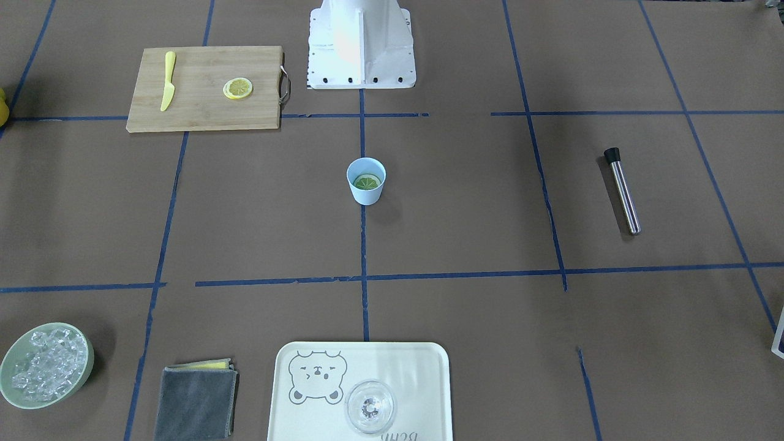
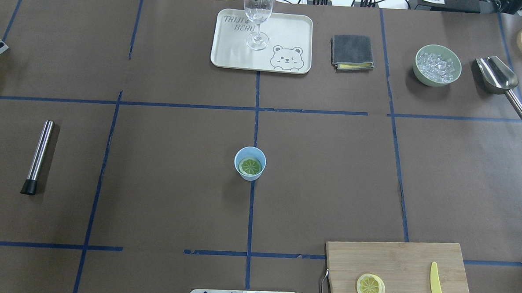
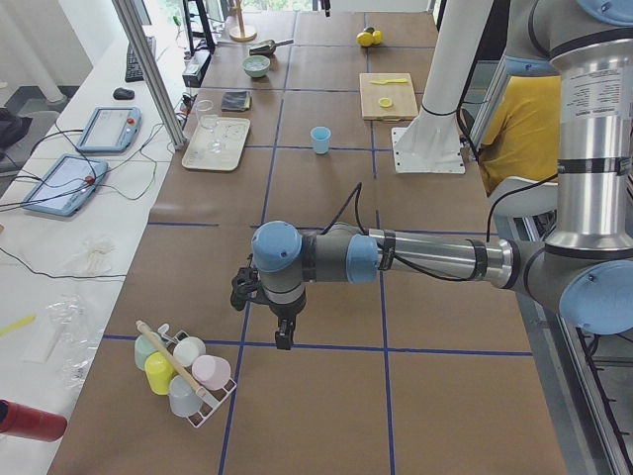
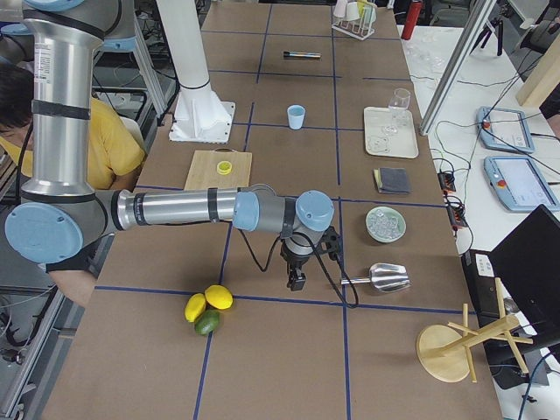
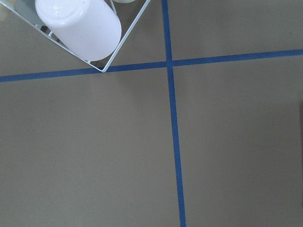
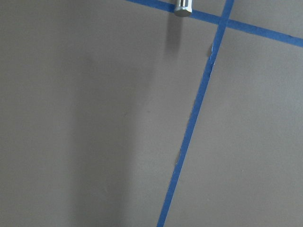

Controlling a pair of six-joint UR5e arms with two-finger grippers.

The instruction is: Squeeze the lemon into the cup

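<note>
The light-blue cup [image 1: 366, 195] stands at the table's middle, also in the overhead view [image 2: 249, 177]. A greenish citrus slice [image 1: 367, 181] lies flat inside it. A yellow lemon slice [image 1: 237, 88] lies on the wooden cutting board [image 1: 196, 113], also in the overhead view [image 2: 370, 287]. Neither gripper shows in the front or overhead views. My left gripper [image 3: 285, 336] hangs over the table's far left end next to a cup rack. My right gripper [image 4: 297, 280] hangs over the far right end. I cannot tell whether either is open or shut.
A yellow plastic knife [image 1: 168, 79] lies on the board. A metal muddler [image 2: 39, 154] lies at the left. A tray [image 2: 230, 52] with a clear glass [image 2: 258, 14], a grey cloth [image 2: 352, 51], a bowl of ice [image 2: 437, 65] and a scoop [image 2: 499, 80] line the far edge.
</note>
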